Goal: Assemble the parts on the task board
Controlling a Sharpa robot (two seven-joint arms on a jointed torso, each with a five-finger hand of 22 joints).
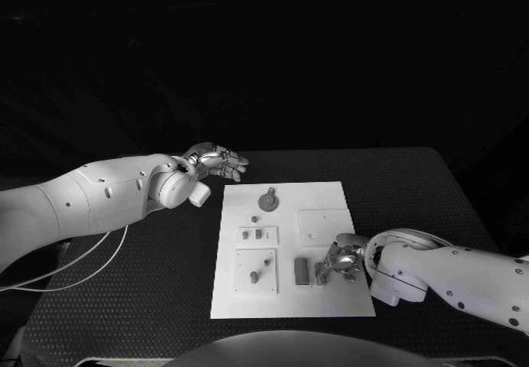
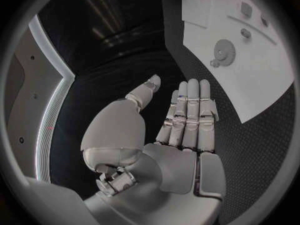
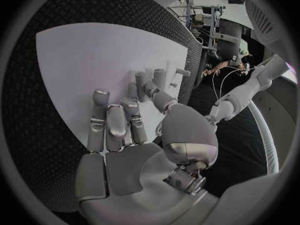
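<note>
— Parts (image 1: 301, 272) sit where? And the board?
— On the white board (image 1: 331, 302), centre of the frame on the black table (image 1: 441, 191); a round gear (image 1: 268, 201) lies near its top.
— Left hand (image 1: 215, 163)?
— Upper left of the board, off it, fingers straight and spread, holding nothing.
— Right hand (image 1: 344, 260)?
— At the board's lower right edge, fingers over the upright pieces; I cannot tell whether it grips one.

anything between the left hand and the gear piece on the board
Nothing visible. The left hand hovers open over the black table off the task board's far left corner, and only bare table and bare board separate it from the gear piece.
</note>
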